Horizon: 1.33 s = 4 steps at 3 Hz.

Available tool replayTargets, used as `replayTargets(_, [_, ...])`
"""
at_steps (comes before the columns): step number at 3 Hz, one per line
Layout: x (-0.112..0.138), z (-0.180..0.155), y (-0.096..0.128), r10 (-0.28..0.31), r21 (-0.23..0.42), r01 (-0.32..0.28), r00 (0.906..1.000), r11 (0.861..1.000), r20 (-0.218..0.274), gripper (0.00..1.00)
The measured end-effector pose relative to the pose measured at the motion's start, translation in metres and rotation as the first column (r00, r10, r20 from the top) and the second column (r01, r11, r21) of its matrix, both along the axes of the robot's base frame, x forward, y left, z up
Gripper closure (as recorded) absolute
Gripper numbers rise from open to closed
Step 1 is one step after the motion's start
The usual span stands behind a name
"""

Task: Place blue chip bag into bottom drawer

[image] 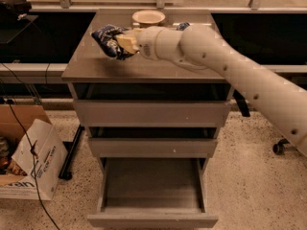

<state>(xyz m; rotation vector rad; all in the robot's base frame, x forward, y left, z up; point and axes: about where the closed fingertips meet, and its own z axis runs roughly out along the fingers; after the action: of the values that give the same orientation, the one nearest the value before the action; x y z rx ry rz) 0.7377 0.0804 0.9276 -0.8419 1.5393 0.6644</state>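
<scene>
The blue chip bag [107, 39] is a crumpled dark-blue foil bag with white markings, held up off the cabinet top at its left side. My gripper [125, 43] is shut on the blue chip bag, reaching in from the right on a long white arm [225, 66]. The bottom drawer [152, 190] is pulled open below, its inside bare, with a plain front at the lower edge. The two drawers above it [152, 113] are pushed in.
A pale bowl [148, 17] sits at the back of the cabinet top [91, 66]. A blue object [182, 26] shows partly behind my arm. A cardboard box [29, 159] and cables lie on the floor at the left. A railing runs behind the cabinet.
</scene>
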Motion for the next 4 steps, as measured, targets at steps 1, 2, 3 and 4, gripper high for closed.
replayTargets(1, [-0.064, 0.011, -0.021, 0.125, -0.004, -0.125, 0.9920, 0.992, 0.012, 1.00])
replayTargets(2, [-0.156, 0.010, -0.059, 0.236, 0.000, -0.236, 0.9695, 0.972, -0.067, 1.00])
replayTargets(3, [-0.214, -0.013, -0.086, 0.261, 0.020, -0.263, 0.9428, 0.965, -0.207, 1.00])
replayTargets(4, [-0.248, -0.061, -0.102, 0.226, 0.070, -0.216, 0.9028, 0.974, -0.366, 1.00])
